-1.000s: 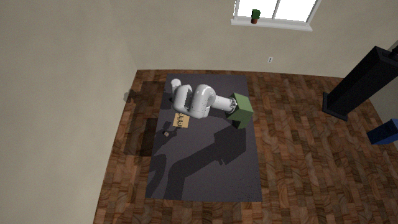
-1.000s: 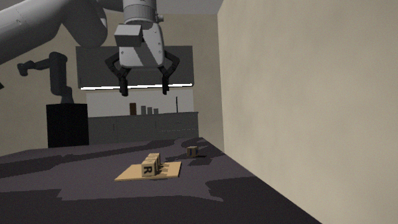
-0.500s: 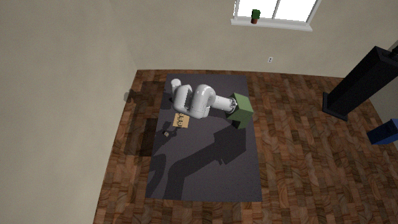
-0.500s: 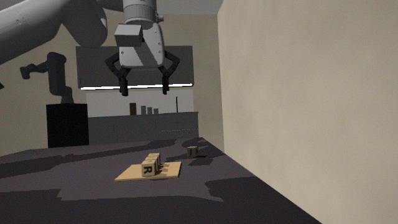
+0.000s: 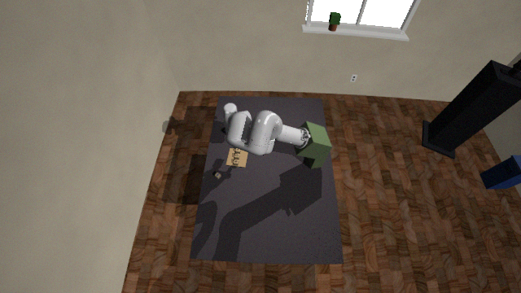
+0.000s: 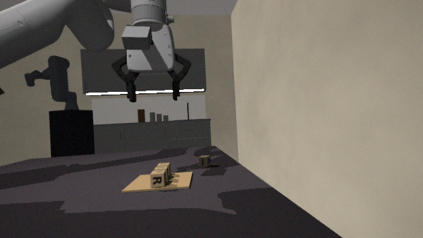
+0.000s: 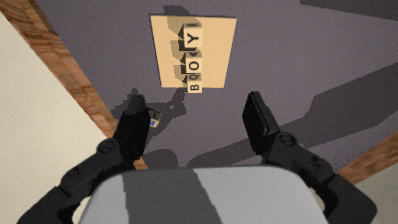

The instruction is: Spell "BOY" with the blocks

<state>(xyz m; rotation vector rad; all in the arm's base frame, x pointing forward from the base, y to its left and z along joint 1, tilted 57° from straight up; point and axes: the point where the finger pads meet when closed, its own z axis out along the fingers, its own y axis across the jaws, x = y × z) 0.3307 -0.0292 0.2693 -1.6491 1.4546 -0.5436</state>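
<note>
The tan mat (image 7: 194, 50) lies on the dark grey surface and also shows in the top and exterior views (image 5: 237, 157) (image 6: 158, 182). Three letter blocks stand on it, side by side in a straight row. In the wrist view their tops read B (image 7: 195, 86), O (image 7: 195, 65), Y (image 7: 196, 36). The B block sits at the mat's near edge. The nearest block in the exterior view shows an R on its side (image 6: 158, 179). The fourth block (image 7: 155, 119) lies off the mat, by the left finger in the wrist view, and also shows in the exterior view (image 6: 205, 160). My gripper (image 6: 153, 96) hangs high above, open and empty.
The beige wall (image 6: 330, 99) runs close along the side where the mat and the loose block lie. The green base box (image 5: 314, 144) stands at the far side of the grey surface. Wooden floor (image 7: 60, 65) borders the surface near the loose block.
</note>
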